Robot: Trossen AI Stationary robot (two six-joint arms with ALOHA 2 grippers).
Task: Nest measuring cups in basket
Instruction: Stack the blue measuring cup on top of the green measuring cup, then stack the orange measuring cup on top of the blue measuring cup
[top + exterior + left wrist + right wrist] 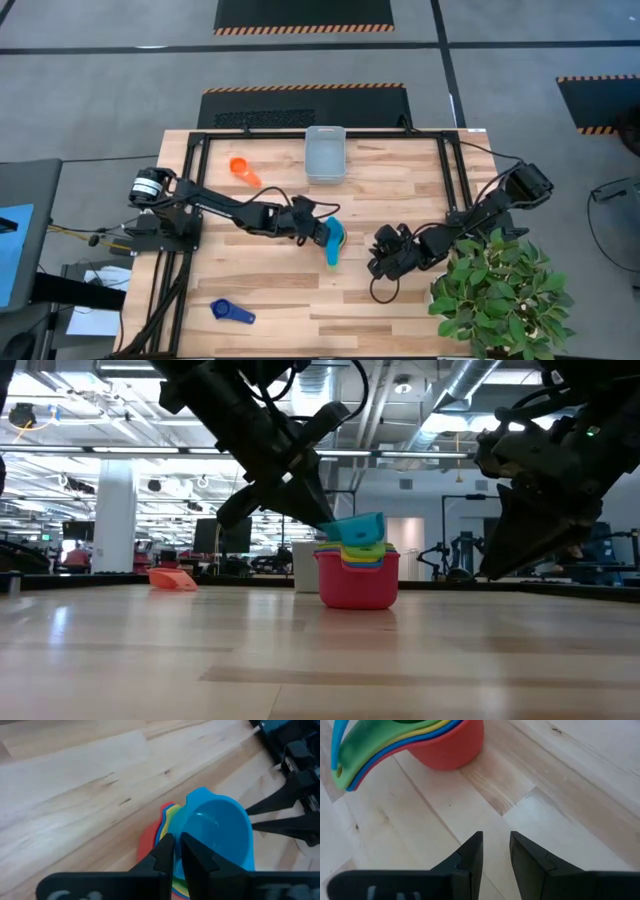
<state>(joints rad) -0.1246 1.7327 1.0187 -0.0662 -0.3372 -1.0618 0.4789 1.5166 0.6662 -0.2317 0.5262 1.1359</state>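
A nested stack of measuring cups point(335, 238) stands mid-table on its red outer cup point(357, 582), with darker blue, green and yellow cups inside. A light blue cup point(360, 527) sits tilted on top of it. My left gripper point(176, 851) is shut on this cup. My right gripper point(496, 845) is slightly open, low over bare wood just right of the stack, touching nothing. An orange cup point(243, 170) lies left of the basket point(325, 153), which stands at the far edge. A dark blue cup point(231, 313) lies near the near-left corner. My left gripper pinches the light blue cup's rim point(186, 827) on the side toward the table's left; one finger looks to be inside the bowl and one outside. The fingers point(322, 520) slant down from the upper left. The cup is tilted, its lower part in the stack.
A potted plant point(505, 295) fills the near-right corner on the near side of my right arm. A black frame point(190, 150) runs along the table's far and left sides. Open wood lies between the stack and the basket and along the near edge.
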